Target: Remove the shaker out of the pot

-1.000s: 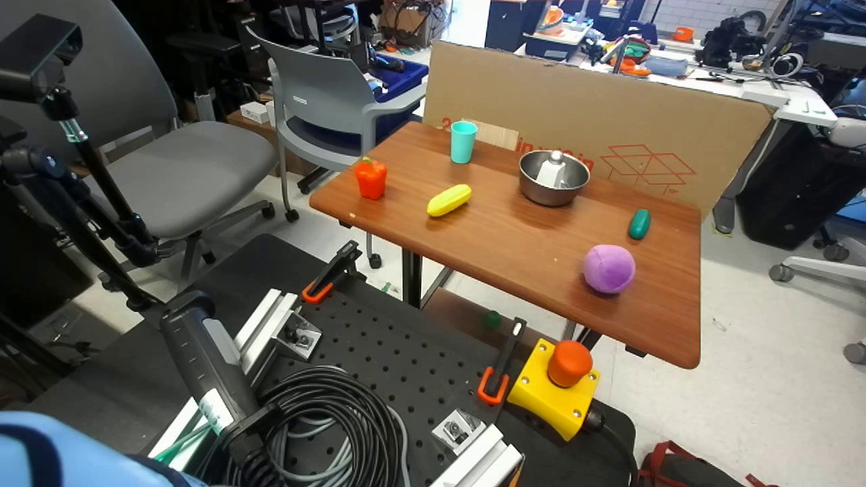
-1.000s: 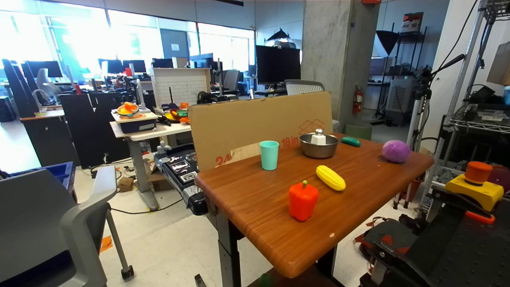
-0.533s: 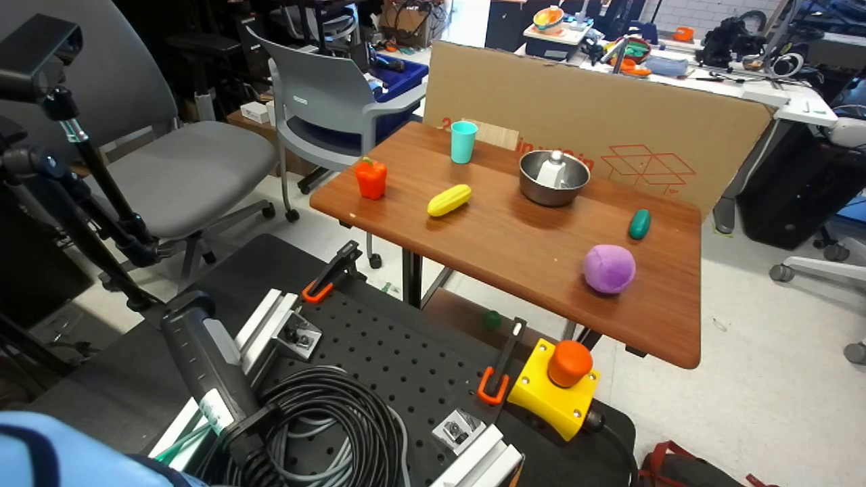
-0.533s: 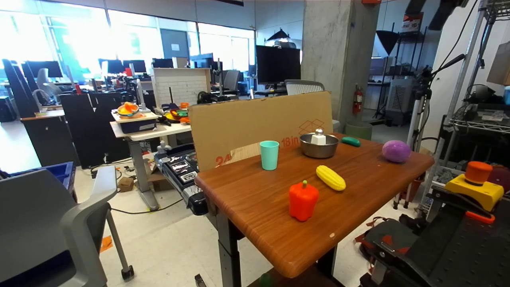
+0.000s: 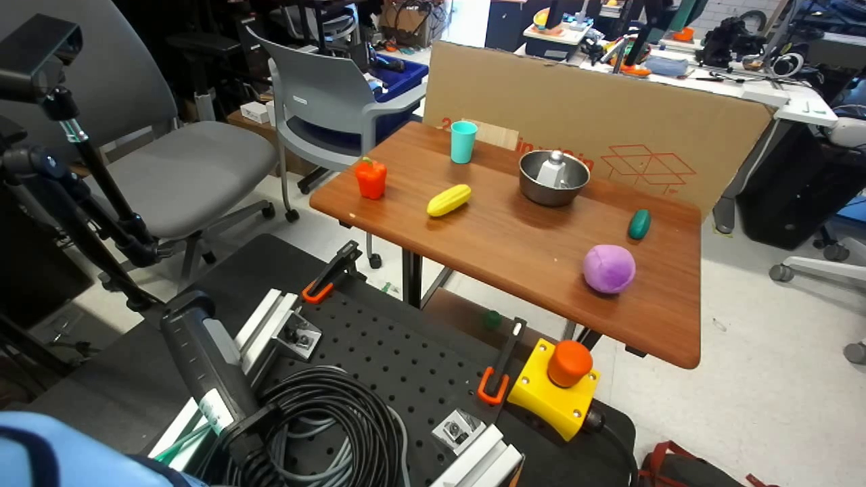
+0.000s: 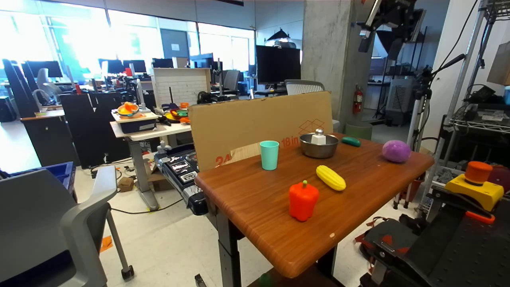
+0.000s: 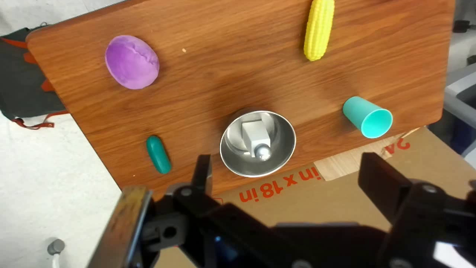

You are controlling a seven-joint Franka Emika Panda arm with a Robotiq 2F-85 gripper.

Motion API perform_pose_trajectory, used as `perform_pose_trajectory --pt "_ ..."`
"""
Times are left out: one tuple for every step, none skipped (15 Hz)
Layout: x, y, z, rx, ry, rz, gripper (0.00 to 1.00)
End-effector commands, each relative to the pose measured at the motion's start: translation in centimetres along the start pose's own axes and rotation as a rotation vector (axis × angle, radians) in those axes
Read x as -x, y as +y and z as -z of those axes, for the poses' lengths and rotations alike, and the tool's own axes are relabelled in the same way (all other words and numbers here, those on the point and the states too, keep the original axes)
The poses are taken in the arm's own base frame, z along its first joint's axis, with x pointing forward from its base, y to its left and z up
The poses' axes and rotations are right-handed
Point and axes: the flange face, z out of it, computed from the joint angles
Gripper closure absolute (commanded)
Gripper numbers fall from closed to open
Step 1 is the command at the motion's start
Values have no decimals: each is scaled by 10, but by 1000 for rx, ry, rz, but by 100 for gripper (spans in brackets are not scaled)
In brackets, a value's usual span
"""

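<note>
The shaker, white with a round silvery cap, stands inside the steel pot. The shaker shows in both exterior views (image 5: 551,174) (image 6: 318,139) and in the wrist view (image 7: 256,134). The pot (image 7: 277,162) stands on the table near the cardboard, and its outer wall shows in both exterior views (image 5: 549,197) (image 6: 319,151). My gripper (image 7: 288,163) is open with nothing between its fingers. It hangs in the air well above the table, as seen at the top in both exterior views (image 5: 595,34) (image 6: 379,47). The shaker's base is hidden by the pot wall in an exterior view.
A teal cup (image 7: 366,116), yellow corn (image 7: 319,29), purple ball (image 7: 132,62) and green piece (image 7: 158,154) lie around the pot on the wooden table (image 7: 223,56). A red pepper (image 6: 303,201) stands near one end. A cardboard sheet (image 5: 595,122) stands upright behind the pot.
The gripper has come down into view at the top of both exterior views. It is now lower and nearer the table. The shaker, pot and other objects have not moved.
</note>
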Motion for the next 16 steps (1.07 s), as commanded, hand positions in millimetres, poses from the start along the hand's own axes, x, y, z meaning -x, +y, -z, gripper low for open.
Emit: perform_pose_trajectory --pt "-38 -2 -24 5 -22 -65 0" --pt "-45 -4 -32 13 -35 -70 0" --pt "-52 -6 -39 23 -41 -76 0" --pt "-57 -8 -47 33 -45 -77 0" --pt "-63 -11 -54 42 -48 -79 0" --pt "-68 -14 -61 50 -51 -81 0" --pt "-72 -17 -68 58 -55 -83 0" --pt "-77 -20 -76 64 -61 -81 0" --pt "-80 -22 -84 70 -68 -82 0" --pt "-84 -23 -91 78 -72 -84 0" --pt "-88 -23 -99 86 -77 -86 0" --pt "-91 -22 -107 93 -89 -89 0" --pt "-94 -20 -114 103 -97 -93 0" --pt "-98 -18 -123 115 -108 -95 0" --pt "-101 -17 -130 127 -114 -98 0" --pt "-104 -17 -137 139 -120 -99 0"
